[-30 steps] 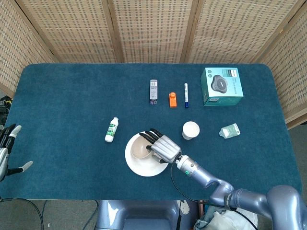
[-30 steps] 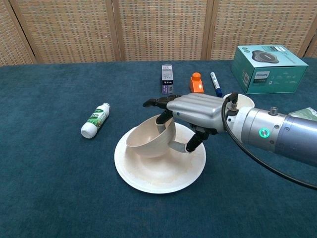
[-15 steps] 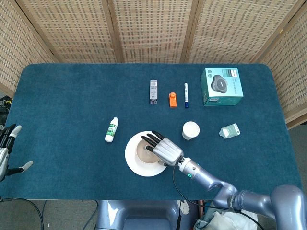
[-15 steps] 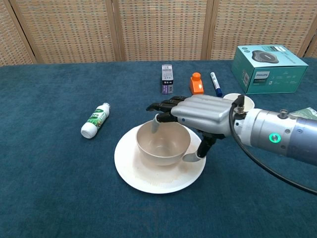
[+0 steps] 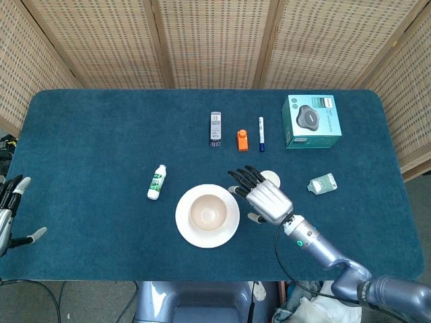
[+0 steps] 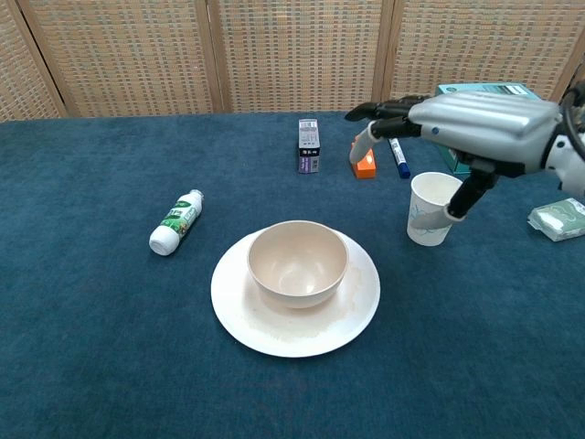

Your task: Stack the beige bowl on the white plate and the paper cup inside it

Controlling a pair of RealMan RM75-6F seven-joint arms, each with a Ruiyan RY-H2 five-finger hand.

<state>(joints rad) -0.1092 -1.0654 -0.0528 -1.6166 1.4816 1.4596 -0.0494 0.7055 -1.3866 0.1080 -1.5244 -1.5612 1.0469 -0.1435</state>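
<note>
The beige bowl [image 5: 207, 213] [image 6: 297, 262] stands upright in the middle of the white plate [image 5: 186, 226] [image 6: 239, 310] near the table's front. The paper cup [image 5: 272, 177] [image 6: 430, 208] stands upright to the right of the plate, mostly hidden under my right hand in the head view. My right hand [image 5: 264, 194] [image 6: 466, 121] hovers over the cup with its fingers spread and holds nothing. My left hand [image 5: 9, 210] is open at the far left edge, off the table.
A small white bottle [image 5: 157, 182] lies left of the plate. Along the back stand a purple pack [image 5: 215, 128], an orange item [image 5: 242, 139], a blue marker [image 5: 261, 132] and a teal box [image 5: 310, 120]. A small packet [image 5: 322, 183] lies at the right.
My right hand let go of the bowl, which now sits level on the plate, and moved up and right to above the paper cup. The left hand stayed still.
</note>
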